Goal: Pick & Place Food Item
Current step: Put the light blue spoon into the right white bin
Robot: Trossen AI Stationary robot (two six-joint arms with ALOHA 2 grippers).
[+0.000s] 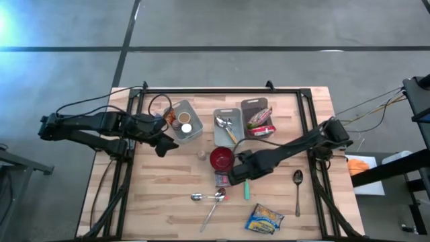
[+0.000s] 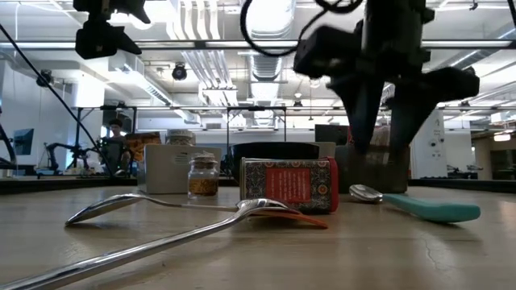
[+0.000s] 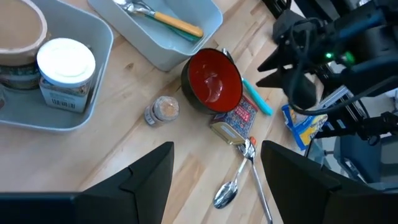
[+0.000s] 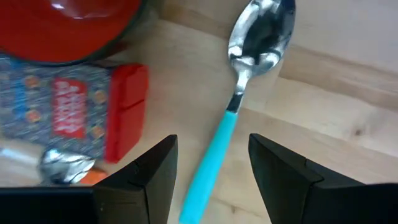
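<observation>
Directly over the teal-handled spoon [image 4: 214,149], the right gripper [image 4: 208,171] points down with its fingers parted and empty, one on each side of the handle. Just beside lie the red-capped food box [image 4: 81,115] and red bowl [image 1: 222,158]. Left gripper [image 1: 164,144] waits open near the bins.

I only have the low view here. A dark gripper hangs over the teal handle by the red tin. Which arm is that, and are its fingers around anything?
Observer: That's the right gripper; open, with the teal-handled spoon on the table below the gap between the fingers, not gripped.
Operator: What's behind the tin?
Observer: A red bowl sits right against the red tin.
Operator: Any food packet nearby?
Observer: A yellow-and-blue snack bag lies near the table's front edge, past the spoon's handle end.
Operator: And the left arm?
Observer: The left gripper is open beside the jar bin.
</observation>
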